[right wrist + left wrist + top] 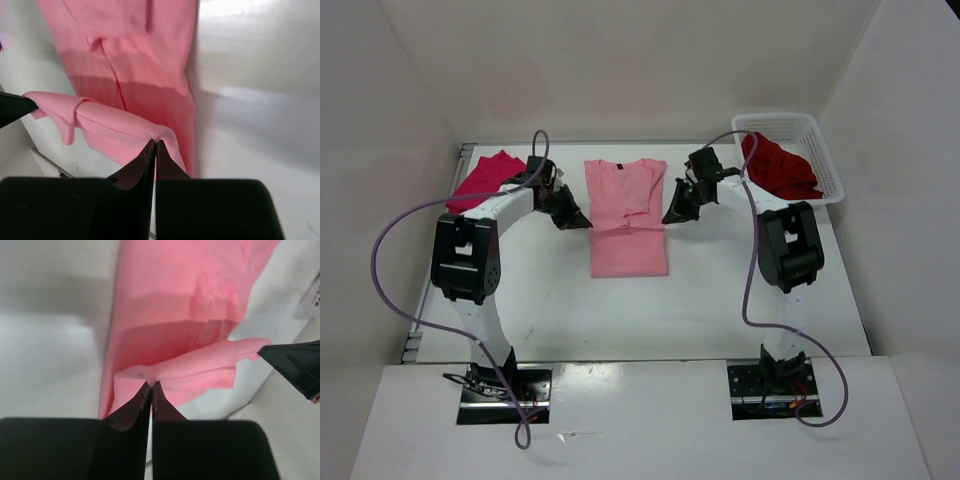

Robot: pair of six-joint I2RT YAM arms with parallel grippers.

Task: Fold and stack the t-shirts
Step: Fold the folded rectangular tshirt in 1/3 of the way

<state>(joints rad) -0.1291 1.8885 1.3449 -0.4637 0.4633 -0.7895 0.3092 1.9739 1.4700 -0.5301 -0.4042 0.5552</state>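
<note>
Well, I have both claws on the pink shirt (628,245), which lies flat in the middle of the table (740,310) with its collar toward the far side. The left claw (580,222) is pinched together on the shirt's left edge, about halfway down. My left wrist view shows its fingertips (142,401) closed on a raised fold of pink cloth. The right claw (672,214) is clamped the same way on the right edge, and a band of cloth stands lifted between the two. The crimson shirt (485,180) lies at the far left of the table, partly hidden by the left arm. The maroon shirt (778,167) sits bunched in the white basket (775,119) at the far right.
</note>
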